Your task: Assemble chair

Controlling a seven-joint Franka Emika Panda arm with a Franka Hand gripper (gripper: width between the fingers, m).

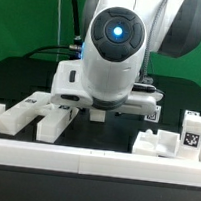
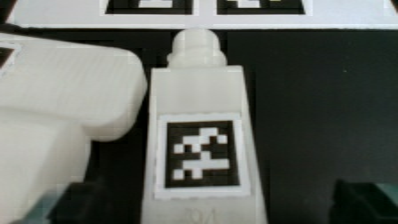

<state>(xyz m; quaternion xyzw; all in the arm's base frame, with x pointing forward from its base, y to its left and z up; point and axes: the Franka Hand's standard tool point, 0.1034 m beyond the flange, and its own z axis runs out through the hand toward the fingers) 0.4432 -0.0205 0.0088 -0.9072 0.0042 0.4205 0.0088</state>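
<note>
- On the black desk the chair is not yet built. Its chunky white parts lie loose: a cluster of pieces toward eight o'clock from the arm in the exterior view, and a tagged block toward four o'clock. Both sit behind the white rail.
- Directly under the wrist lies a long white piece. It lies flat with its tag facing up and has a narrower peg at one end. It looks like a leg or strut, though I cannot tell which.
- A bulkier white part sits just beside one long flank of it. Whether the two touch is unclear.
- The jaws stand spread wide, with one dark fingertip off each long side of the piece. Bare desk shows between each tip and the plastic, so nothing is pinched.
- The step in hand, as I judge it, is lining up to pick up the long white piece. This seems early in the assembly, since no parts appear joined.
- The next move calls for a square close across the piece's long sides near the tagged middle.
- The gap on the bulkier part's side is tight, so that tip needs care. A skewed close could twist the piece or nudge its neighbour.
</note>
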